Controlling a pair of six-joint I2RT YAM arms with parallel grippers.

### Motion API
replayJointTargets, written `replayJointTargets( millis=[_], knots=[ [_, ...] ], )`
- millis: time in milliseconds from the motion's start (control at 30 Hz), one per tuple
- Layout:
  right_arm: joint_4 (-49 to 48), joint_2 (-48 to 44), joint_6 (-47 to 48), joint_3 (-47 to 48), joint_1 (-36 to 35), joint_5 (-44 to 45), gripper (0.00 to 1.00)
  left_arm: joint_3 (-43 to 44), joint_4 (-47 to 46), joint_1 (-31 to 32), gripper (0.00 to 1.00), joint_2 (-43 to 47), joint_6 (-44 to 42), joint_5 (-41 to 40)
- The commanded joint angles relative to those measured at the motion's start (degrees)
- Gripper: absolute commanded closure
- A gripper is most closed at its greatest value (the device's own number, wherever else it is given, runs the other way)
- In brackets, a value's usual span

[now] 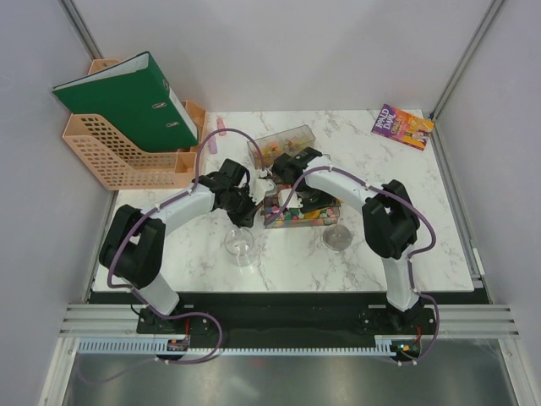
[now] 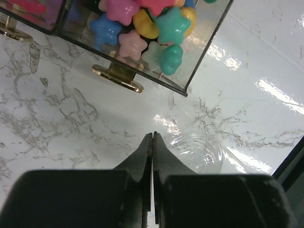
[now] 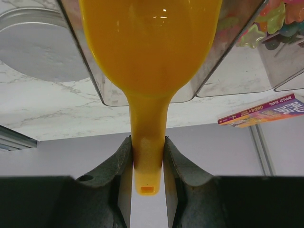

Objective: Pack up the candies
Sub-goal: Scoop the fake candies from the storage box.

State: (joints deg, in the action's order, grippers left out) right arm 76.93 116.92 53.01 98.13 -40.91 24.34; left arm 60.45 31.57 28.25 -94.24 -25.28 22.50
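Observation:
The candies (image 2: 142, 26) are star-shaped sweets in pink, blue, yellow and teal, heaped in a clear box (image 1: 301, 211) at mid-table. They also show through the box wall in the right wrist view (image 3: 270, 21). My right gripper (image 3: 147, 140) is shut on the handle of an orange scoop (image 3: 148, 42), whose bowl lies against the clear box. In the top view the right gripper (image 1: 283, 173) hangs over the box's far side. My left gripper (image 2: 153, 135) is shut with nothing in it, just left of the box (image 1: 248, 210) and above a clear cup (image 2: 202, 152).
The clear cup (image 1: 239, 245) stands near the front left of the box; a round lid (image 1: 337, 237) lies to its right. A second clear box (image 1: 283, 144) sits behind. File trays with a green binder (image 1: 127, 106) are at back left, and a book (image 1: 402, 127) at back right.

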Motion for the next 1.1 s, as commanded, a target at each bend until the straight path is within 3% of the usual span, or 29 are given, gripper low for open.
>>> replayJointTargets(
  millis=[0,200,333,467,700,1067],
  knots=[
    [6.75,2.25,-3.53,2.68,-1.28,-4.73,1.0,0.11,-1.95,0.05,0.98,2.74,2.07,-0.88],
    [6.66,4.98,-5.64,7.42,-1.37,-8.07,1.0,0.81,-3.8,0.05,0.97,2.83,2.78,-4.74],
    [6.57,6.38,-7.05,9.27,-1.37,-13.07,1.0,2.3,-5.38,-0.3,0.79,3.27,3.22,-8.96],
    [6.57,7.62,-9.15,12.17,-1.37,-17.99,1.0,4.85,-5.38,-0.56,0.69,4.32,2.87,-11.42],
    [5.17,5.86,-11.0,12.09,-1.2,-23.63,1.0,8.37,-4.59,-1.35,0.68,5.91,1.99,-14.68],
    [-7.04,-2.49,-15.84,0.75,-1.02,-27.94,1.0,10.48,-3.54,-3.73,0.62,7.84,-0.82,-21.27]
  ],
)
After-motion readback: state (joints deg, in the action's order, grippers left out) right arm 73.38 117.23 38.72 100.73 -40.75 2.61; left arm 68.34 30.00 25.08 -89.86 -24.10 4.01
